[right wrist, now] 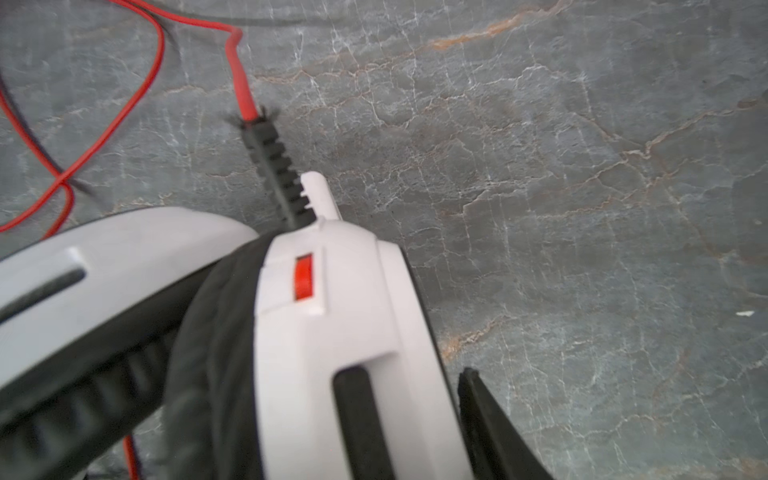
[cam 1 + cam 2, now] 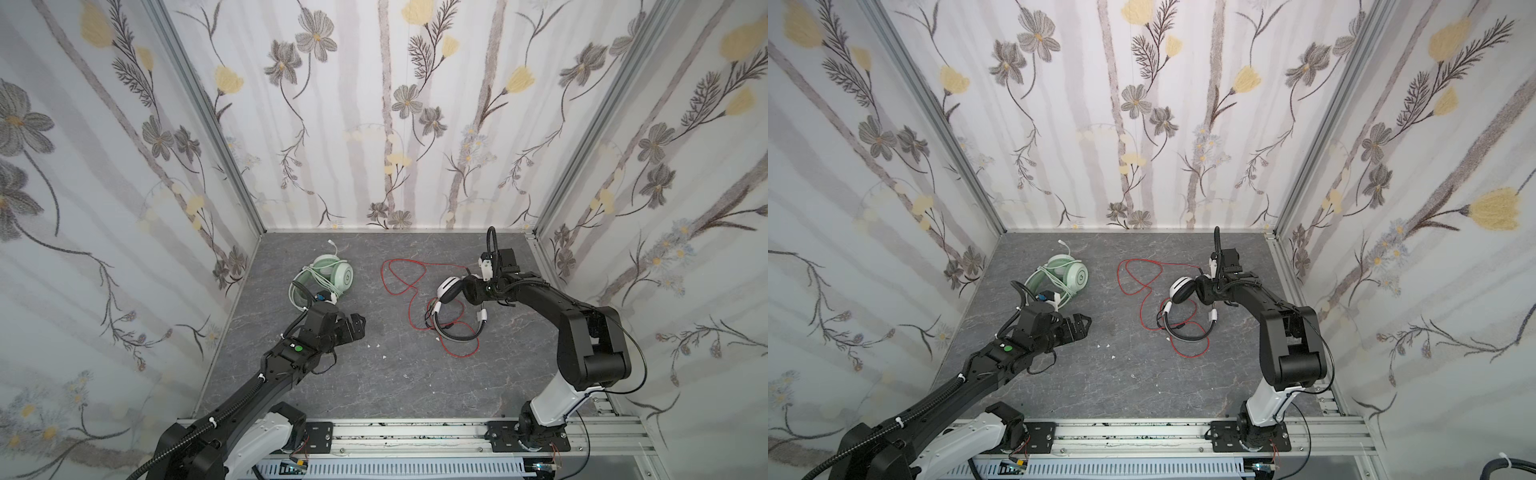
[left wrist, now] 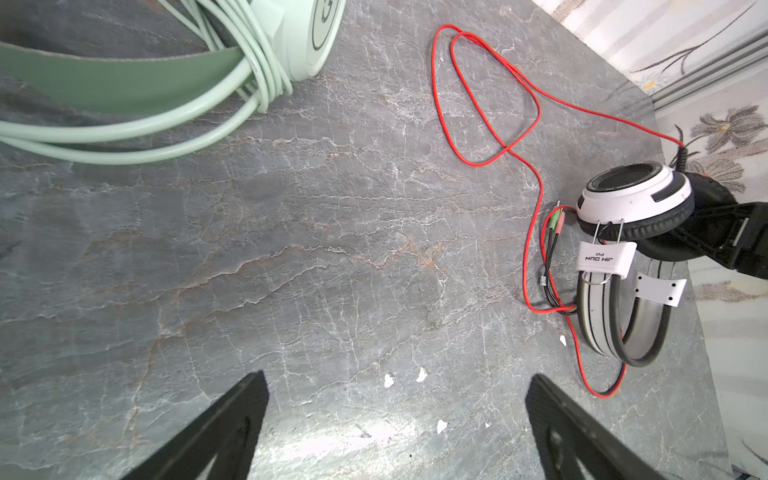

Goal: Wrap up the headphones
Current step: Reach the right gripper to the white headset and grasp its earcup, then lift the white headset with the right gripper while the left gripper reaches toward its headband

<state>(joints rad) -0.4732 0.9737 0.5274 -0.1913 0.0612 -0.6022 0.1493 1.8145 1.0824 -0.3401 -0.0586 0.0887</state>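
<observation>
Top views: white headset (image 2: 446, 291) headband (image 2: 455, 337) toward rail (image 2: 415, 434); right jaws straddle earcup (image 1: 332, 332), grip unclear; left jaws open.

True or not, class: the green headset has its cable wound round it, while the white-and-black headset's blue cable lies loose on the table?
Not quite: the cable of the white-and-black headset is red, not blue, as the right wrist view shows. The rest stands.
</observation>
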